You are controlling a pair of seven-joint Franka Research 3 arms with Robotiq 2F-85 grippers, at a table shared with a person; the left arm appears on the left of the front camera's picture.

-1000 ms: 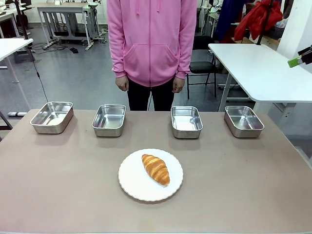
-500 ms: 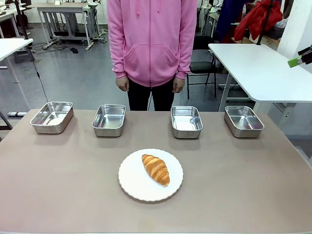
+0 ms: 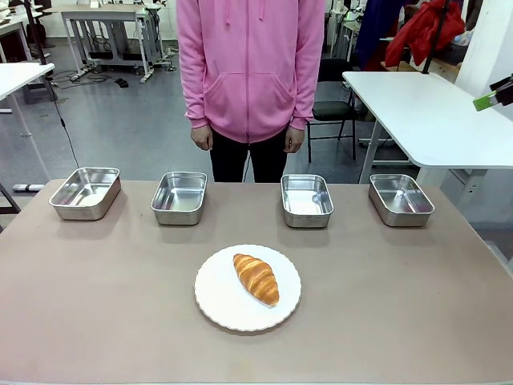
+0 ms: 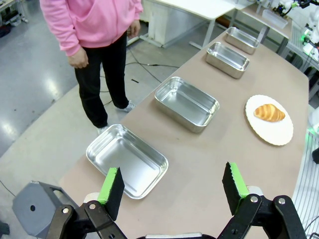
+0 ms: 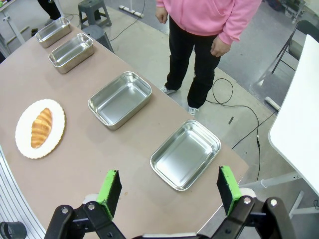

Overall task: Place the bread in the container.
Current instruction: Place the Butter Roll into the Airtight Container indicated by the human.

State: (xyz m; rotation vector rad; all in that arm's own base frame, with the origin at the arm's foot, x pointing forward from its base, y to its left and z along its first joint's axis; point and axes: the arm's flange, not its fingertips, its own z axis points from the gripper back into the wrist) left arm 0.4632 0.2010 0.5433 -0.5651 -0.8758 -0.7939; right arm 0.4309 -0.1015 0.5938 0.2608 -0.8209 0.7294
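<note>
The bread point(image 3: 256, 277), a golden-brown croissant, lies on a round white plate point(image 3: 224, 309) at the table's near middle. Beyond it, several alike steel containers stand empty in a row, from the far-left one point(image 3: 83, 210) to the far-right one point(image 3: 401, 216). From above the row's left end, my left gripper point(image 4: 173, 189) hangs open over the nearest container point(image 4: 152, 175), with the bread point(image 4: 269, 112) far off. My right gripper point(image 5: 169, 190) is open too, high over the container at the right end point(image 5: 168, 174); the bread point(image 5: 41, 127) lies well to its left. Nothing is held.
A person in a pink hoodie point(image 3: 250, 64) stands at the table's far side, hands down at the sides. One green-padded fingertip point(image 3: 484, 101) juts in at the front view's upper right edge. A white side table point(image 3: 425, 112) stands behind on the right.
</note>
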